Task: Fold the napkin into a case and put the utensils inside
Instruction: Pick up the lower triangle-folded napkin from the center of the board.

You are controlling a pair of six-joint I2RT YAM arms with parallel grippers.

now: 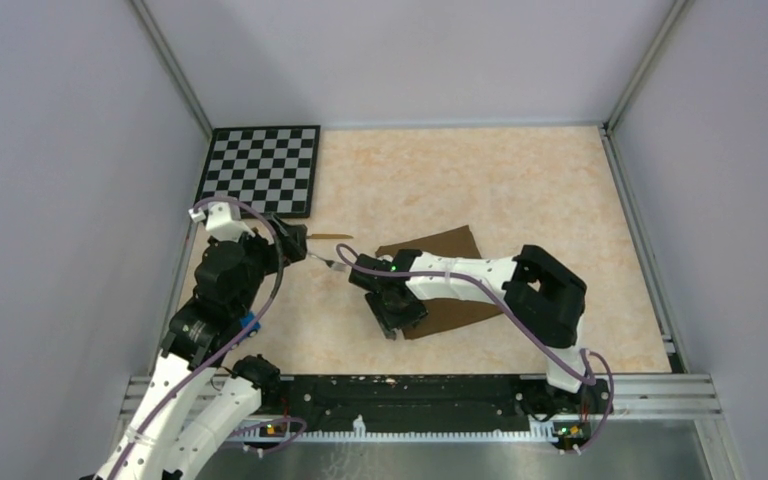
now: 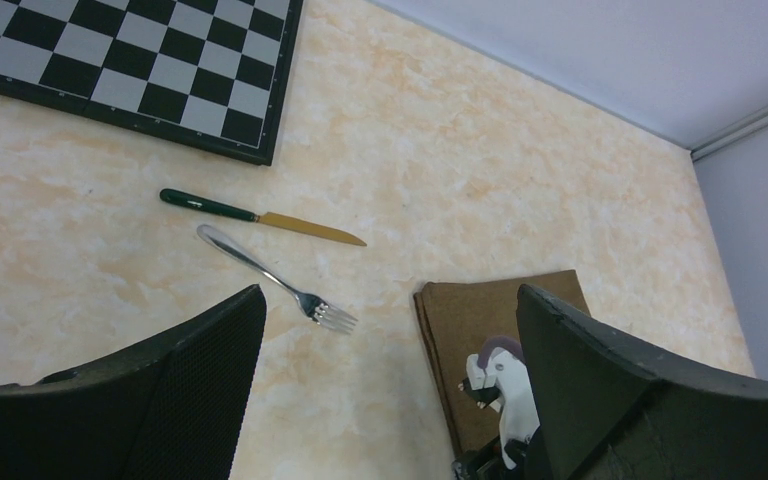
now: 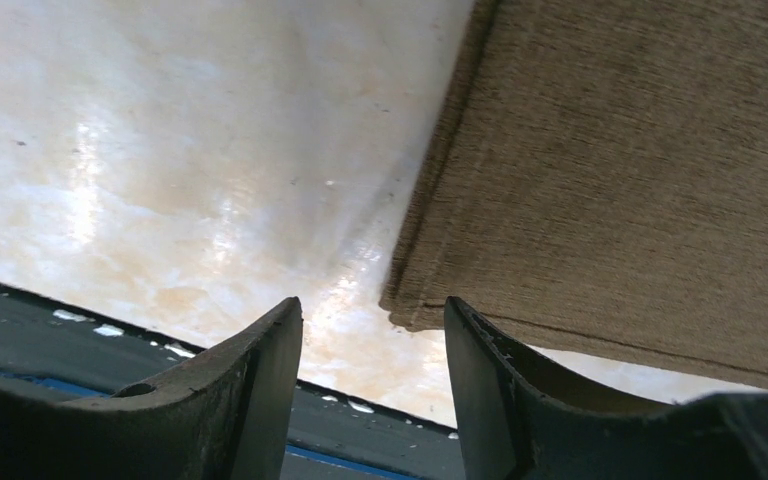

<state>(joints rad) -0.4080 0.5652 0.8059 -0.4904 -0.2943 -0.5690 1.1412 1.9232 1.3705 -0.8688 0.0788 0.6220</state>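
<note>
The dark brown napkin (image 1: 452,248) lies folded into a broad layered rectangle at mid-table, its stacked edges showing in the left wrist view (image 2: 480,325). No narrow case is in view. My right gripper (image 1: 396,310) hangs low over the napkin's near-left corner (image 3: 420,300), open (image 3: 372,308), with nothing between its fingers. The knife (image 2: 260,215), with a dark green handle and gold blade, and the silver fork (image 2: 272,280) lie left of the napkin. My left gripper (image 1: 295,243) hovers above them, wide open (image 2: 390,300) and empty.
The black-and-white checkerboard (image 1: 262,168) lies at the far left corner. A small blue toy (image 1: 250,322) peeks out beside the left arm. The table's black front rail (image 3: 80,340) runs just on the near side of the right gripper's fingers. Grey walls close in both sides.
</note>
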